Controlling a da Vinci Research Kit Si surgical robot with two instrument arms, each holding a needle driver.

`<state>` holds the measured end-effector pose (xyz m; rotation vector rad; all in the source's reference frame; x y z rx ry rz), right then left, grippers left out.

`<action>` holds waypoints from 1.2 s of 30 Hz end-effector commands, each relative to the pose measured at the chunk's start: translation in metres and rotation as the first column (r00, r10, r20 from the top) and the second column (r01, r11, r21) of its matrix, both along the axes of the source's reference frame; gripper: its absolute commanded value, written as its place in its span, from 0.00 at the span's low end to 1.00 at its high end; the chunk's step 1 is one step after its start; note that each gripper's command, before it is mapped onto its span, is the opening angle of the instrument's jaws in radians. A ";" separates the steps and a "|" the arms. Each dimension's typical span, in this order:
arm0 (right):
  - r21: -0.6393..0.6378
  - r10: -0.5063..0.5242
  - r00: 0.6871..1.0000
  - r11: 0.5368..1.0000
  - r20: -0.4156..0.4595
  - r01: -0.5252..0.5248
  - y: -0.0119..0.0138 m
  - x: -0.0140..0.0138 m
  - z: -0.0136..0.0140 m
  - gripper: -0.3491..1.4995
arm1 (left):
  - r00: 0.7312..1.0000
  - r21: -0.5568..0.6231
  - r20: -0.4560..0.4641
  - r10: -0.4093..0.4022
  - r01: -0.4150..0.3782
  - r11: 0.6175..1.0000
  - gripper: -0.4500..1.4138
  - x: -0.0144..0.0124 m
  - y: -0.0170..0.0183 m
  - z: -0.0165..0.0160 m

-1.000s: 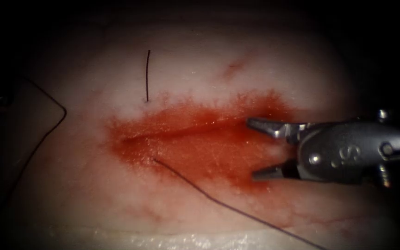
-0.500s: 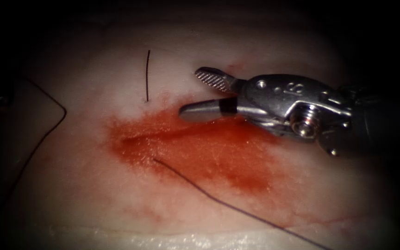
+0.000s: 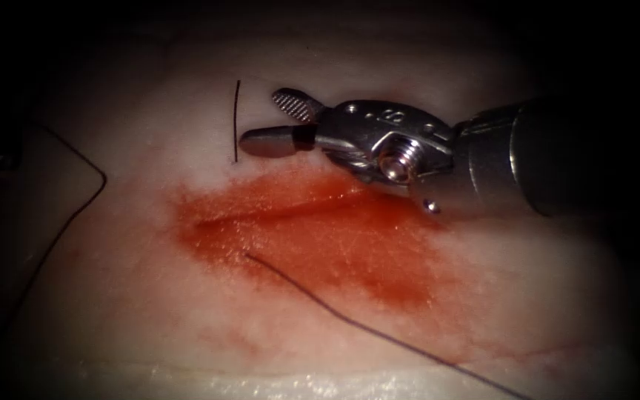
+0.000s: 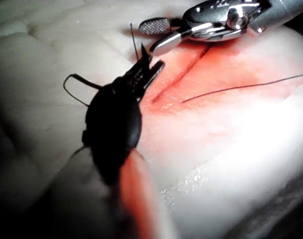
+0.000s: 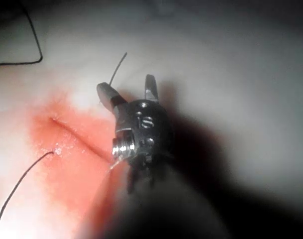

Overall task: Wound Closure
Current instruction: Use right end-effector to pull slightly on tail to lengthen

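Right end effector [image 3: 264,122] now farther left, spread and empty, just beside upright thread end [image 3: 236,122] above cut [image 3: 283,211]; left end effector [image 4: 150,69] holding threaded needle, slightly parted.

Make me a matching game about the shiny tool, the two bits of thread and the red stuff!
Things:
1. right tool
2. short thread end
3. long thread
4. red fluid

States:
A. spread around the cut
B. open, holding nothing
C. dark upright line above the cut's left end
D. runs from just below the cut toward the lower right

Pairs: 1-B, 2-C, 3-D, 4-A
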<state>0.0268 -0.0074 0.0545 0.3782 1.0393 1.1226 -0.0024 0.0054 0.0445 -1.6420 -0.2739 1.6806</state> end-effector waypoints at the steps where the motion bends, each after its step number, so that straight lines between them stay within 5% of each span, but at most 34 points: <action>1: -0.002 0.000 1.000 1.000 -0.005 0.000 0.0002 0.0012 0.0011 0.50 | 1.000 0.005 0.003 0.000 0.000 1.000 0.00 -0.0005 -0.0001 0.0006; 16: 0.010 -0.025 0.996 1.000 -0.086 0.026 0.0005 0.0053 0.0008 0.34 | 1.000 0.005 0.001 0.002 -0.002 1.000 0.00 -0.0005 -0.0001 0.0007; 17: 0.009 -0.023 0.996 1.000 -0.088 0.024 0.0005 0.0054 0.0008 0.28 | 1.000 0.005 0.001 0.002 -0.002 1.000 0.00 -0.0005 -0.0001 0.0007; 19: 0.009 -0.017 0.997 1.000 -0.081 0.018 0.0006 0.0053 0.0007 0.01 | 1.000 0.005 0.001 0.002 -0.002 1.000 0.00 -0.0005 -0.0001 0.0007; 24: -0.002 0.038 0.999 0.999 -0.027 -0.038 0.0009 0.0052 0.0007 0.00 | 1.000 0.005 0.001 0.002 -0.002 1.000 0.00 -0.0006 -0.0001 0.0007; 36: -0.043 0.101 0.991 0.994 -0.089 -0.105 0.0029 0.0049 -0.0021 0.00 | 1.000 0.004 -0.001 0.004 -0.004 1.000 0.00 -0.0006 -0.0001 0.0008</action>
